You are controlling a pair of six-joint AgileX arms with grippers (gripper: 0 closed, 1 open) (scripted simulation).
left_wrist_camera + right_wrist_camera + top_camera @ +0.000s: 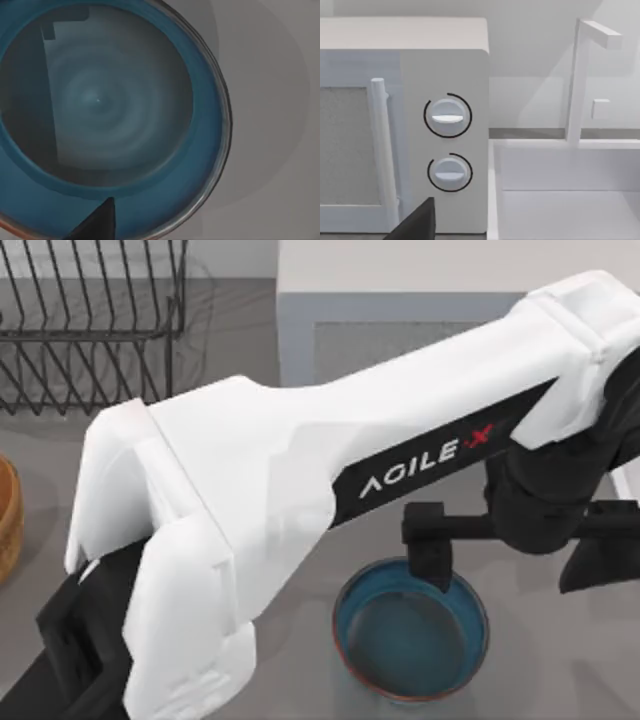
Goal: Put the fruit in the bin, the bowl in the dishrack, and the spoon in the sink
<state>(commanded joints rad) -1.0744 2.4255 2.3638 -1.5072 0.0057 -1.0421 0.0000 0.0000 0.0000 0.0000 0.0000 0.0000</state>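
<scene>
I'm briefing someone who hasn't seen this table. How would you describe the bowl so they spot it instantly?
Start from the black wire dishrack at the top view's upper left, then cross under the big white arm to the grey table's lower middle. There sits the round, deep blue-teal glazed bowl with a thin brownish rim, the left gripper above its far edge. The orange-brown round bin at the left edge is wood-coloured, not blue.

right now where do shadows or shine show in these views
Top view: the left arm throws a soft shadow on the table beside the bowl. Left wrist view: a dark straight-edged shadow falls across the bowl's floor, with pale rings of shine. Right wrist view: the microwave and sink are evenly lit.
</scene>
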